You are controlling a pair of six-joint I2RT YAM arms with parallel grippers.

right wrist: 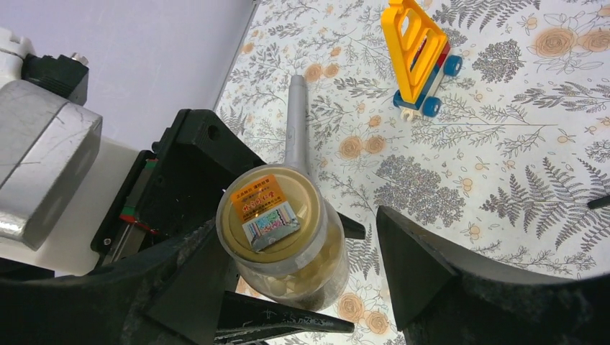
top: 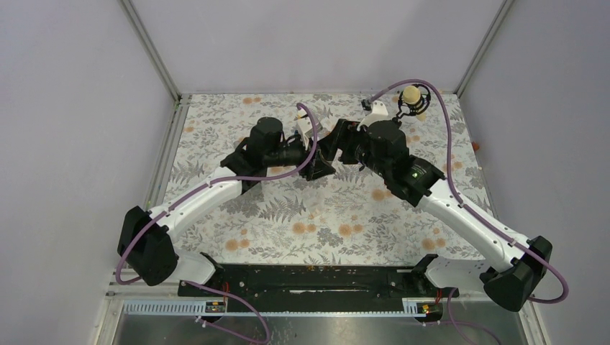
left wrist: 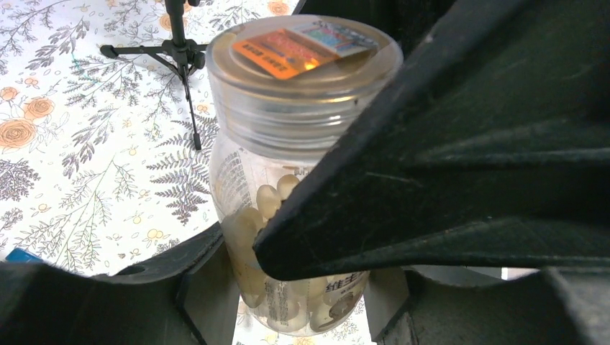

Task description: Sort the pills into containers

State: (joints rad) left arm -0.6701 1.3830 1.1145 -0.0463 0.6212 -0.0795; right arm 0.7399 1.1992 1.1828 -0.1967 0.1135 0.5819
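A see-through jar (left wrist: 288,180) with an amber-tan lid (right wrist: 270,208) bearing an orange sticker holds pale yellow pills. My left gripper (left wrist: 298,287) is shut on its lower body, one finger (left wrist: 205,280) on each side, and holds it above the table. My right gripper (right wrist: 298,237) is open around the jar's lid end; its left finger (right wrist: 180,287) lies close against the jar and its right finger (right wrist: 417,266) stands apart. In the top view both grippers (top: 320,162) (top: 338,140) meet at mid-back and hide the jar. The colourless jar is in view in both wrist pictures.
A grey tube (right wrist: 296,122) lies on the floral cloth beyond the jar. A yellow-orange toy on a blue wheeled base (right wrist: 417,54) stands further off. A microphone on a tripod stand (top: 411,97) is at the back right. A small orange thing (top: 475,144) lies by the right wall.
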